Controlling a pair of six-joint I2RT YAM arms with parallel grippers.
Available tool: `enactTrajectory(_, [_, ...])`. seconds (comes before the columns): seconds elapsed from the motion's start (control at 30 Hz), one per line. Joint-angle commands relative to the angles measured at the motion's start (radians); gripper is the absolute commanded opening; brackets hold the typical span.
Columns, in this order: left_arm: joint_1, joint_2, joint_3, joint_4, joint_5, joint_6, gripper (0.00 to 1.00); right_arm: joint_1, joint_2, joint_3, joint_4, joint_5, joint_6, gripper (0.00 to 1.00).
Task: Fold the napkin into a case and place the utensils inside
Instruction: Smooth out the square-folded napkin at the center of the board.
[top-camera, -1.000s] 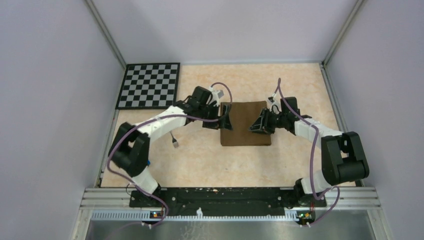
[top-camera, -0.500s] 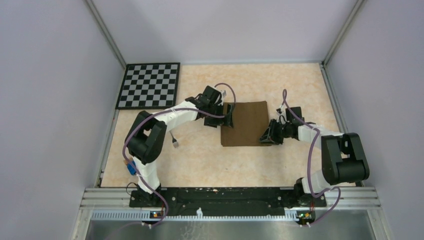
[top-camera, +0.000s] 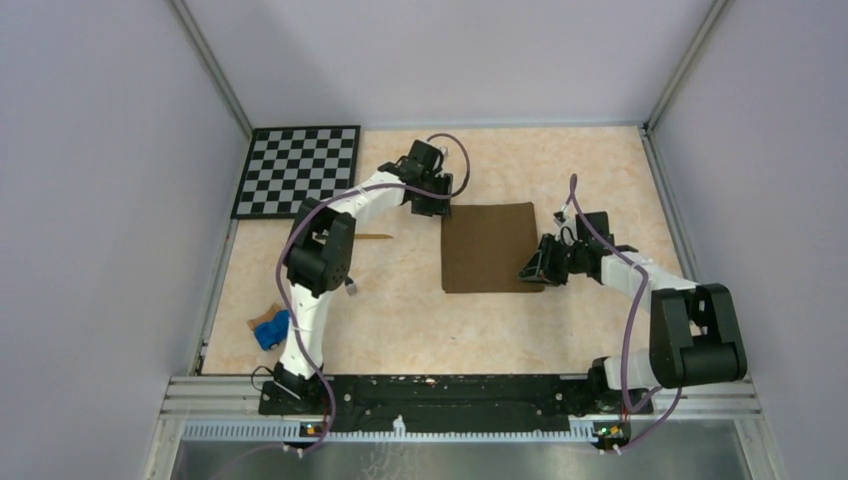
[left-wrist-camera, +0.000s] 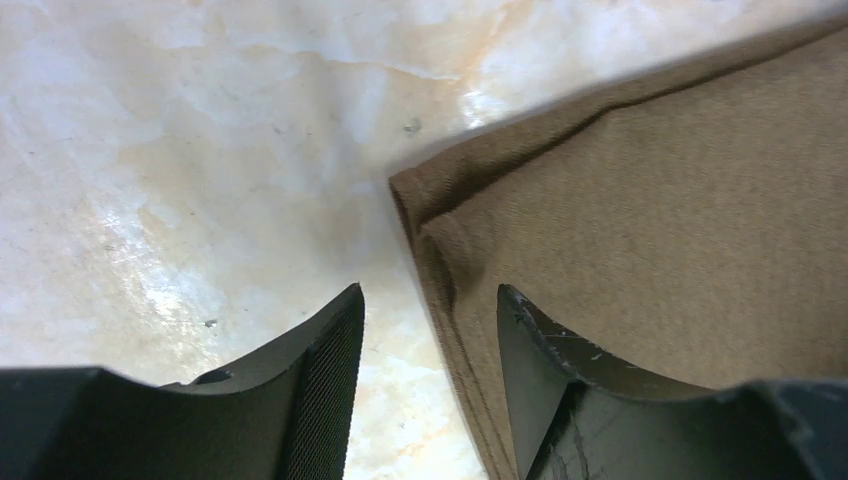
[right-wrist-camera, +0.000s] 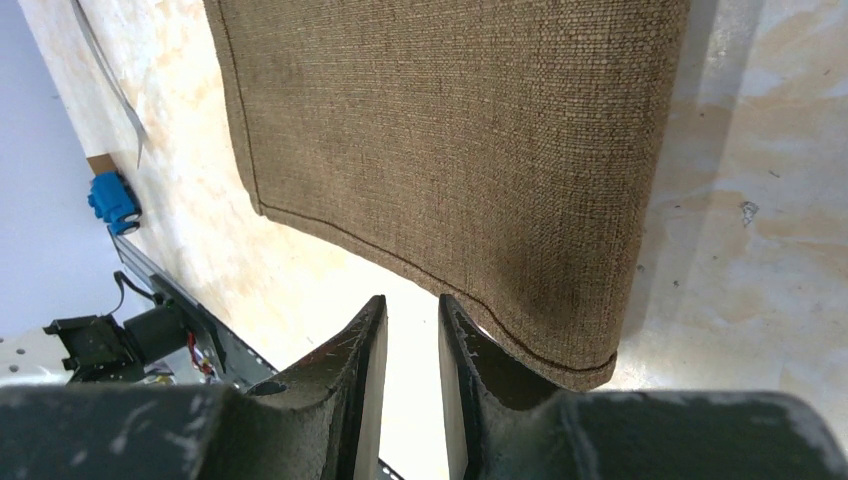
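Low-set left gripper (left-wrist-camera: 430, 300), jaws well apart; right gripper (right-wrist-camera: 412, 305) (equally low) with only a slit.

The napkin (top-camera: 488, 247) lies on the table (top-camera: 420, 320) between the 2 grippers: far left corner under the left gripper (top-camera: 432, 208), near right corner at the right gripper (top-camera: 531, 272). Left of the left gripper lies the checkerboard (top-camera: 297, 170).
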Motion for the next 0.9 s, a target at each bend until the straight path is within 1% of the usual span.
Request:
enactTrajectory(0.0, [0.009,0.036,0.065,-0.024,-0.008,0.039,0.55,-0.002,-0.039,0.008,-0.002,-0.021,-0.011,0.25])
enactTrajectory(0.03, [0.01,0.046,0.075,-0.026,-0.014,0.041,0.55,-0.002,-0.04,0.005,0.003,-0.025,-0.01,0.25])
enactTrajectory(0.23, [0.019,0.118,0.152,-0.015,-0.007,0.055,0.45,-0.002,-0.039,-0.035,0.034,-0.03,0.013,0.25])
enactTrajectory(0.37, [0.027,0.162,0.176,-0.013,-0.011,0.057,0.36,-0.002,-0.05,-0.048,0.013,0.034,0.015,0.25])
enactTrajectory(0.47, [0.036,0.18,0.172,-0.008,-0.008,0.059,0.3,-0.002,-0.063,-0.046,0.012,0.047,0.015,0.27])
enactTrajectory(0.57, [0.043,0.199,0.18,-0.007,0.0,0.064,0.28,-0.002,-0.055,-0.02,0.018,0.035,0.023,0.3])
enactTrajectory(0.73, [0.048,0.22,0.184,-0.005,0.015,0.066,0.25,-0.003,-0.01,0.011,0.088,0.011,0.082,0.31])
enactTrajectory(0.83, [0.052,0.235,0.195,-0.008,0.017,0.066,0.22,-0.021,0.051,0.007,0.111,0.082,0.086,0.27])
enactTrajectory(0.87, [0.055,0.239,0.196,-0.011,0.015,0.067,0.2,-0.036,0.076,-0.007,0.123,0.078,0.086,0.26])
